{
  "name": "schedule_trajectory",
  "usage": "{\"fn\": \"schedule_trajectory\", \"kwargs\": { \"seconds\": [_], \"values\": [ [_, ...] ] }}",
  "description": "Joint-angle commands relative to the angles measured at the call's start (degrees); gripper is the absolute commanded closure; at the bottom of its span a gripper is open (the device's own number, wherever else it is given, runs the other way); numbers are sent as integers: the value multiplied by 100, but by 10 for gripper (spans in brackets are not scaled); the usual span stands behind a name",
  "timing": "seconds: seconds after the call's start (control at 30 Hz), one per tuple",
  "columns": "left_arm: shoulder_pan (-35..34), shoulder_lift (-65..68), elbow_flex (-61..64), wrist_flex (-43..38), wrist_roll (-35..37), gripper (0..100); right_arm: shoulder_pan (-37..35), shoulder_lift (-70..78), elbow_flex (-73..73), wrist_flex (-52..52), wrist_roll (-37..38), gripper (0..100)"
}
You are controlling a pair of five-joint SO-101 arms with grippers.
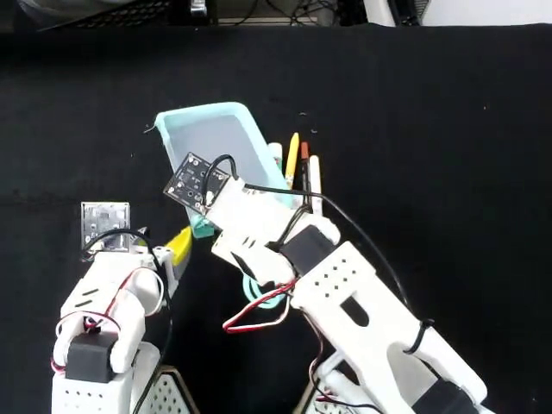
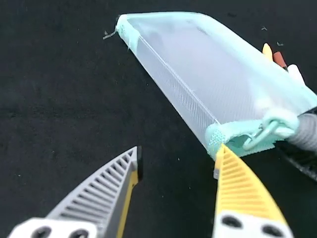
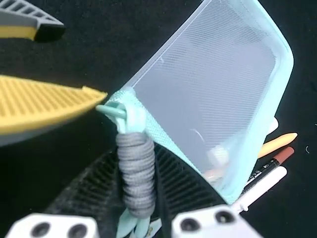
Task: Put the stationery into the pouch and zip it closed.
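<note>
Pouch [image 1: 216,138] seemingly in right tool [image 3: 130,148]

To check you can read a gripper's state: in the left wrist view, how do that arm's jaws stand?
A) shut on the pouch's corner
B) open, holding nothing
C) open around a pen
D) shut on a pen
B: the left gripper has its jaws spread apart with only bare table between them, the yellow one's tip near a corner of the pouch.
</note>
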Motion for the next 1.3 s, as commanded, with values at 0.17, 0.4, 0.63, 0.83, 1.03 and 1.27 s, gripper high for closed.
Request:
{"fn": "schedule_trajectory", "kwargs": {
  "seconds": [0.17, 0.4, 0.63, 0.83, 1.03, 1.27],
  "values": [
    [541, -9, -31, -440, -273, 796, 53, -207, -374, -9, 35, 986],
    [242, -9, 541, -1152, -281, 798, 53, -207, -374, 18, 35, 986],
    [233, -9, 620, -1292, -281, 798, 44, -207, -374, 18, 35, 986],
    [233, -9, 919, -1574, -299, 798, 44, -207, -365, 18, 35, 986],
    [242, -9, 866, -1609, -308, 926, 44, -207, -356, 18, 35, 986],
    [532, -9, 892, -1767, -422, 972, 44, -215, -119, -9, 35, 986]
  ]
}}
